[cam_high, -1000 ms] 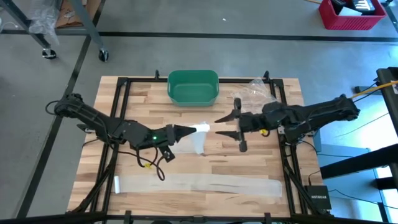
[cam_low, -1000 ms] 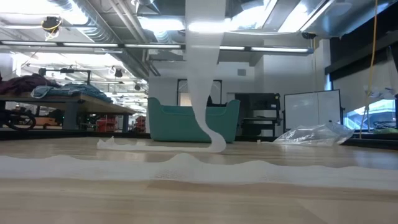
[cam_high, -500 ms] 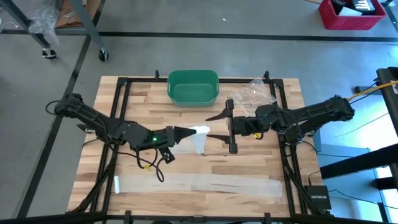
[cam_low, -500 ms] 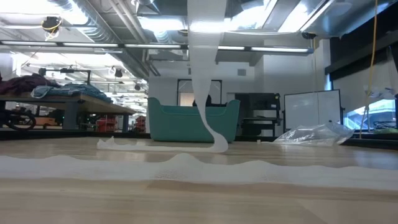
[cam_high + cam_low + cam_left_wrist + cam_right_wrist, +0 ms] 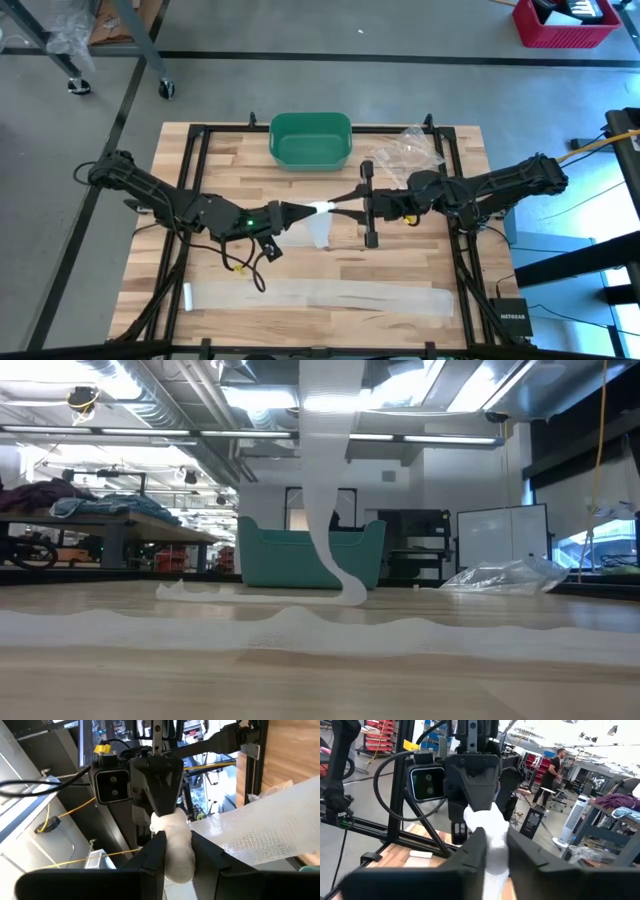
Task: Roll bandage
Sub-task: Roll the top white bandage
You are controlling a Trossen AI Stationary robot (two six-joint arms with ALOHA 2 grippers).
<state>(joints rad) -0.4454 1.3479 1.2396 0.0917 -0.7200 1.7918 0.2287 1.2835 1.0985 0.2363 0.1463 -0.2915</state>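
Seen from above: left hand (image 5: 303, 210) and right hand (image 5: 352, 204) meeting tip to tip at mid-desk (image 5: 400, 270) over the white bandage (image 5: 319, 222), its tail drooping below. Green bin (image 5: 311, 140) behind, clear plastic bag (image 5: 405, 152) beside it, long flat gauze strip (image 5: 320, 297) along the near edge.

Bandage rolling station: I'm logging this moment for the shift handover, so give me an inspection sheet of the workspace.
Surface: wooden table, on a black frame.
Job's things: bandage held up at centre, its tail hanging to the table; flat strip along the near edge.
Clutter: green bin at the far edge; clear plastic bag beside it.
Grippers: left gripper shut on the bandage's end; right gripper shut on it too, facing the left one closely.
Cables: yellow cable at the right arm's base.
Surroundings: red crate on the floor; a person far off.
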